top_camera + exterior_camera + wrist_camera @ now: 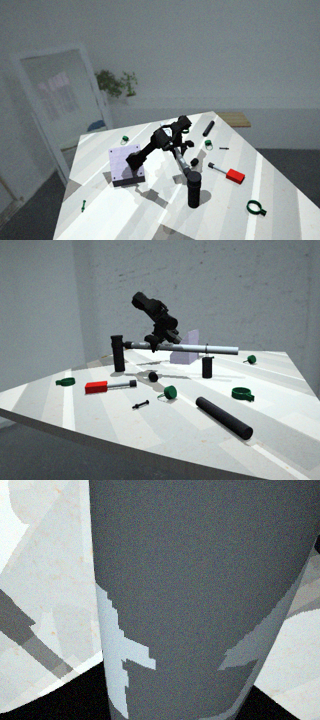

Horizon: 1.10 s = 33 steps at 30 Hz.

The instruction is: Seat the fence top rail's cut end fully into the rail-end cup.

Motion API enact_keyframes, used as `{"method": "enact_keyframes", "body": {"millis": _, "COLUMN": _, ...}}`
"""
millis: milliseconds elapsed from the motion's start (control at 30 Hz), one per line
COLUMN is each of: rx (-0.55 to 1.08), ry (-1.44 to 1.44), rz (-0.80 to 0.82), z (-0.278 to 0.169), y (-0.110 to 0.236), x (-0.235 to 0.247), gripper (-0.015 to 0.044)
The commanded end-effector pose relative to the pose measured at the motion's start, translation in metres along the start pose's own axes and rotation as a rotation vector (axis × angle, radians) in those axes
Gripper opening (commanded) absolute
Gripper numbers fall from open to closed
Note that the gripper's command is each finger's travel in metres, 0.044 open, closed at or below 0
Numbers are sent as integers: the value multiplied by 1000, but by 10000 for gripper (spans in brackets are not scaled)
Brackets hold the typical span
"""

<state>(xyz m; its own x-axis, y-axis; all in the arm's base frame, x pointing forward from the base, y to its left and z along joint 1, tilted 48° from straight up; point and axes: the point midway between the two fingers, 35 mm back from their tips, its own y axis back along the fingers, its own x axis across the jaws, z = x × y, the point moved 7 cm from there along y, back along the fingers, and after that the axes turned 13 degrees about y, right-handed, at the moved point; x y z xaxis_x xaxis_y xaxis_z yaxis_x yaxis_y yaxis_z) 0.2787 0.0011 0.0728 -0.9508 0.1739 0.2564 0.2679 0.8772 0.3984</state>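
The grey top rail [186, 348] [182, 161] [200, 574] lies level above the table and fills the wrist view. It passes through the loop cap on the short black post [207, 367]. Its left end meets the dark rail-end cup [127, 344] [188, 171] high on the big black post [117, 354] [193, 191], just under the post cap. I cannot tell how deep the end sits in the cup. My gripper [154, 346] [176, 149] is shut on the rail from above, a short way from the cup.
On the table lie a red block with a handle [235, 176] [96, 387], a loose black tube [208, 128] [223, 417], green bands [255, 207] [242, 393], green caps [208, 144] [170, 392], a black bolt [140, 404] and a black cap [194, 161] [153, 376]. The arm stands on a lilac base block [121, 160].
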Motion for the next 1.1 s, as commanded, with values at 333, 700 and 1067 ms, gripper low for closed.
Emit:
{"method": "enact_keyframes", "body": {"millis": 333, "rx": 4, "ry": -6, "rz": -11, "z": -11, "y": 3, "x": 0, "gripper": 0}}
{"method": "enact_keyframes", "body": {"millis": 700, "rx": 4, "ry": -6, "rz": -11, "z": -17, "y": 4, "x": 1, "gripper": 0}}
{"method": "enact_keyframes", "body": {"millis": 1067, "rx": 4, "ry": -6, "rz": -10, "z": -23, "y": 3, "x": 1, "gripper": 0}}
